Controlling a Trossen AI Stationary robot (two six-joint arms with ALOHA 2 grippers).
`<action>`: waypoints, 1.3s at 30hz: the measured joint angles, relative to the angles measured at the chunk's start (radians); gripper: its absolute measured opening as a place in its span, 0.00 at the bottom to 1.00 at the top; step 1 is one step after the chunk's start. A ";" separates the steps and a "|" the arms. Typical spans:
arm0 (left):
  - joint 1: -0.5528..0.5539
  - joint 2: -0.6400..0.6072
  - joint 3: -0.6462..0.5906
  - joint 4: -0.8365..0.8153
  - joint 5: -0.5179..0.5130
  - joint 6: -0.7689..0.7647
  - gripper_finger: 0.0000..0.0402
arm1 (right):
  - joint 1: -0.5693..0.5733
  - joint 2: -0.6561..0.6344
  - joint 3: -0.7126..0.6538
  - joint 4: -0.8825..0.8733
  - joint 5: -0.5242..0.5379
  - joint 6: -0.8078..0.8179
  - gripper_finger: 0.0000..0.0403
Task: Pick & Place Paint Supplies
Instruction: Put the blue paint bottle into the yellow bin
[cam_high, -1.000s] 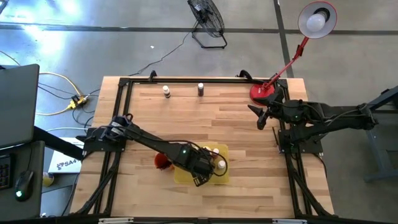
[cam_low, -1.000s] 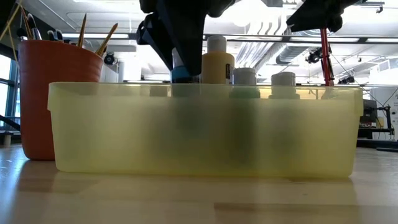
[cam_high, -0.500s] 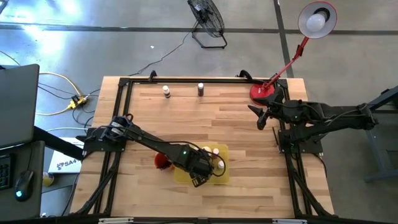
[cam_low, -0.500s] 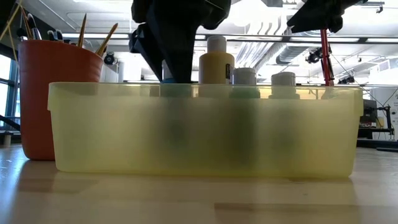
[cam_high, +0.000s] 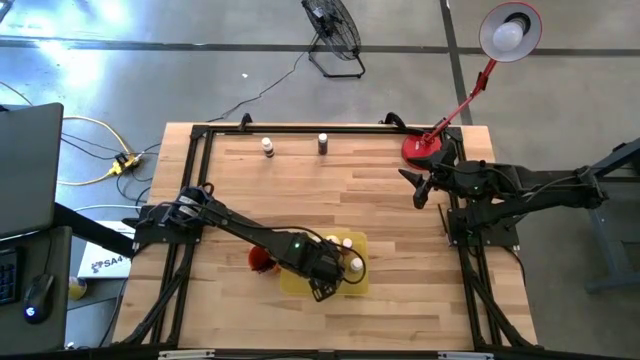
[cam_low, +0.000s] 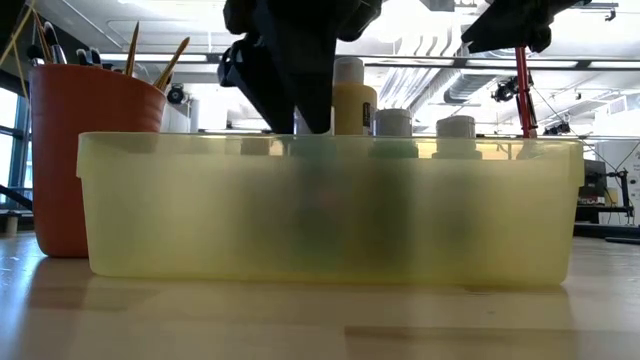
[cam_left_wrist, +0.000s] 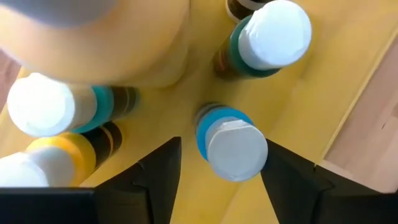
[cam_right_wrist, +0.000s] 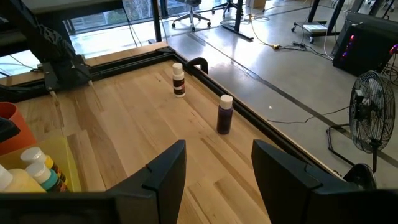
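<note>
Hovering my left claw (cam_left_wrist: 217, 171) spread wide over the blue bottle (cam_left_wrist: 230, 148) standing free in the tray (cam_left_wrist: 292, 118), I judged a careless lift could clip its cap and topple its neighbours.

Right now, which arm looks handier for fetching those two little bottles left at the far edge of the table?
Probably the right. Its gripper hangs open nearer the two bottles, while the left gripper is down in the yellow tray around a blue bottle.
</note>
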 joint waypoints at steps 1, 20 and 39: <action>0.000 0.000 0.000 0.001 -0.006 0.013 0.52 | 0.000 0.000 0.000 0.000 0.000 0.000 0.43; 0.067 -0.002 0.011 -0.006 0.126 0.049 0.57 | 0.000 0.000 0.000 -0.008 0.000 0.000 0.43; 0.073 -0.002 0.011 -0.005 0.136 0.101 0.57 | 0.000 0.000 0.000 -0.030 0.000 0.000 0.43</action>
